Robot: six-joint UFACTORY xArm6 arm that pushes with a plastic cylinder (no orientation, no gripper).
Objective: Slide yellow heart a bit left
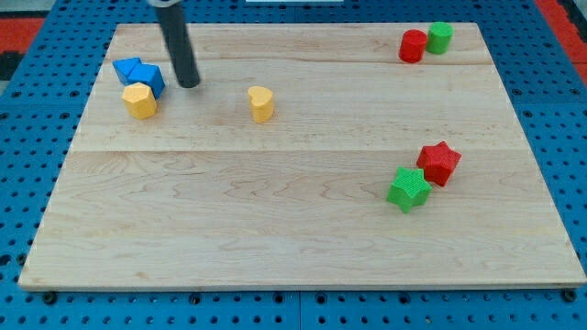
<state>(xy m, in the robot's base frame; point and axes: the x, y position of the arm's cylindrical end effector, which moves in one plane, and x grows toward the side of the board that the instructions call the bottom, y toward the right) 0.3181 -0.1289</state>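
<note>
You are looking down at a pale wooden board made of glued planks, its grain running across the view. Around it on every side lies a blue perforated base with regular rows of small holes. At the view's top corners you catch slivers of red surface. Light is even and soft.
</note>
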